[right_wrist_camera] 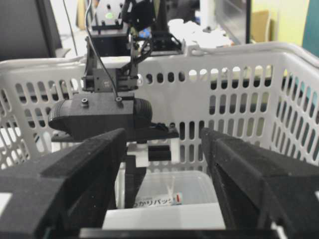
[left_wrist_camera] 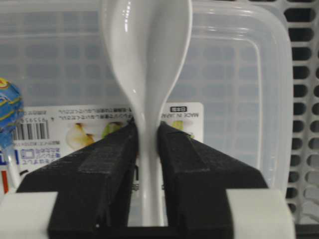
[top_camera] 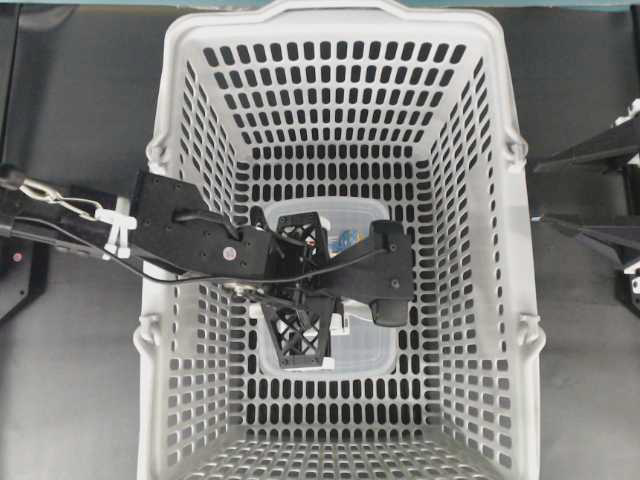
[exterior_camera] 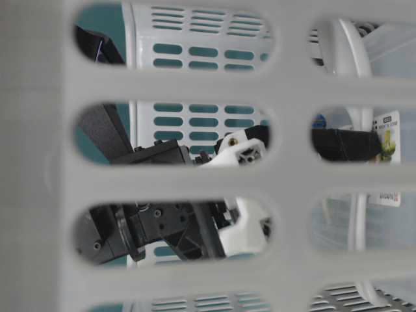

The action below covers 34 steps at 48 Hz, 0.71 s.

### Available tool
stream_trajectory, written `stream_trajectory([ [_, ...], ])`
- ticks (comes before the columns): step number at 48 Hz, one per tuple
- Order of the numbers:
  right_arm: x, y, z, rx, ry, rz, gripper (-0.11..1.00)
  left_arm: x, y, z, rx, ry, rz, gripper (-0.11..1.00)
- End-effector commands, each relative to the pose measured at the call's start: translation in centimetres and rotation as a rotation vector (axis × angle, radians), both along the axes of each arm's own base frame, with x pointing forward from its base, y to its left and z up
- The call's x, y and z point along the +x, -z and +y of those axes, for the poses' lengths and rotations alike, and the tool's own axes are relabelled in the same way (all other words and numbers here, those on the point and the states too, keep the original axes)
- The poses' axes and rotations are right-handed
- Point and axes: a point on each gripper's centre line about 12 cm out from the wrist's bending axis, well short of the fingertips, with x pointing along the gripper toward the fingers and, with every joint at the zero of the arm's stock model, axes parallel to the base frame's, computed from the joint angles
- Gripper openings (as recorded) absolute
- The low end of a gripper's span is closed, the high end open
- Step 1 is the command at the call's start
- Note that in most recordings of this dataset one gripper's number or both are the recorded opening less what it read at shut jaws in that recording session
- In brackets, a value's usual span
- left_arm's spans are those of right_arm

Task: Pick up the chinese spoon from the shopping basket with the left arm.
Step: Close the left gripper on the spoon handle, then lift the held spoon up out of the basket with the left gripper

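Observation:
The white chinese spoon (left_wrist_camera: 147, 59) shows in the left wrist view, bowl pointing away, over a clear labelled container (left_wrist_camera: 239, 74). My left gripper (left_wrist_camera: 148, 130) is shut on the spoon's handle, with a black pad tight against each side. In the overhead view the left gripper (top_camera: 305, 287) reaches down into the middle of the light-grey shopping basket (top_camera: 480, 330) and hides the spoon. My right gripper (right_wrist_camera: 162, 135) is open and empty. It is outside the basket, looking over the rim (right_wrist_camera: 239, 50). Its fingers (top_camera: 590, 152) show at the overhead view's right edge.
The clear container (top_camera: 350, 215) lies on the basket floor under the left gripper, with a blue lollipop (left_wrist_camera: 7, 107) beside its label. Slotted basket walls (left_wrist_camera: 301, 99) stand on all sides. The right arm's wrist camera (right_wrist_camera: 94, 117) faces the left gripper.

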Motion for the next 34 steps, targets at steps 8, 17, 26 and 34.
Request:
stream_trajectory([
  [8,0.1,-0.1,0.0,0.004,0.002,-0.003,0.61,0.3,-4.4,0.1,-0.003,0.001,-0.061,0.13],
  [17,0.0,-0.1,0.0,0.004,0.002,-0.006,0.61,0.1,-9.8,0.1,-0.009,-0.012,-0.089,0.13],
  [26,-0.1,0.0,0.0,0.004,0.002,-0.008,0.61,0.0,-14.9,0.1,-0.008,-0.010,-0.106,0.13],
  [34,-0.2,0.0,0.0,0.006,0.003,-0.009,0.61,0.0,-16.9,0.4,-0.006,-0.016,-0.102,0.13],
])
